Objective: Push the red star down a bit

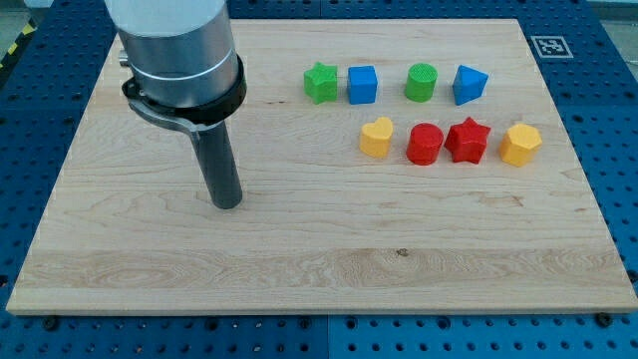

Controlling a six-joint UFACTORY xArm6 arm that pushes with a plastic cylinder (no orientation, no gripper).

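The red star (468,140) lies on the wooden board (319,249) at the view's right, in the lower row of blocks. It touches a red cylinder (425,144) on its left and sits near a yellow hexagon (519,145) on its right. My tip (227,202) rests on the board far to the view's left of the red star, away from every block.
A yellow heart (376,138) ends the lower row on the left. Above it runs a row of a green star (321,83), a blue cube (362,85), a green cylinder (422,83) and a blue triangle (469,85). A marker tag (548,45) sits beyond the board's top right corner.
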